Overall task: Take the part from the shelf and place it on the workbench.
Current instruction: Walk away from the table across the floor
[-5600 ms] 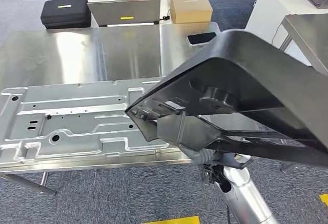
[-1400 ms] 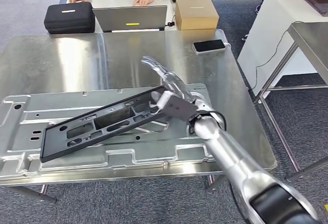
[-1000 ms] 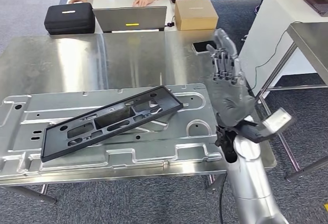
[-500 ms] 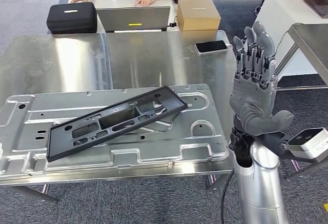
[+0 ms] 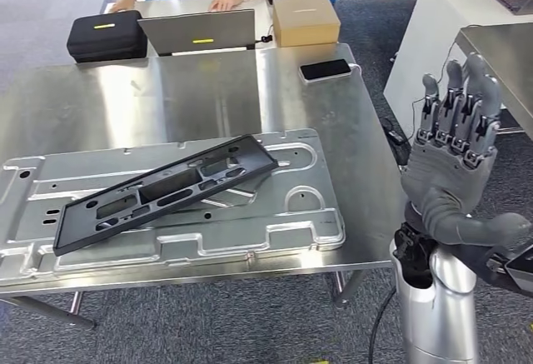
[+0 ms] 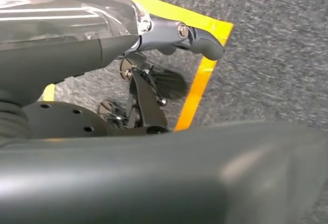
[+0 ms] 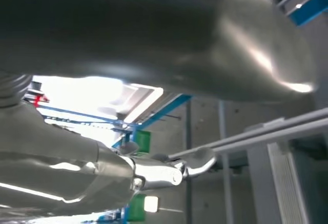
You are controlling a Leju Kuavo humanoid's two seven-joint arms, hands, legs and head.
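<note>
Nearest the robot, the right hand (image 5: 451, 160) stands raised beyond the workbench's right end, fingers up and close together with the thumb out to the side; it holds nothing and touches nothing. The left hand (image 6: 116, 34) shows in its own wrist view, hanging over grey carpet and a yellow floor line; the fingers seem to lie stretched out with nothing in them, though how far apart they are cannot be told from that close, blurred picture.

To the left of the raised right hand, well apart from it, lies the black part (image 5: 165, 191), a long flat frame with cut-outs. It rests slanted across the large stamped metal panel (image 5: 301, 214) that covers the near side of the workbench (image 5: 207, 89), its nearer end toward the far left and its other end closer to the hand. No hand touches it.

By the look of things the placing is done: the part is down on the bench and lies flat. What seems left is for the arm to settle back to rest.

Farther off, beyond the hand and to its left, a phone (image 5: 325, 69) lies near the bench's far edge. Past that stand a laptop (image 5: 198, 31), a black case (image 5: 106, 35) and a cardboard box (image 5: 306, 19), with a person seated behind them.
</note>
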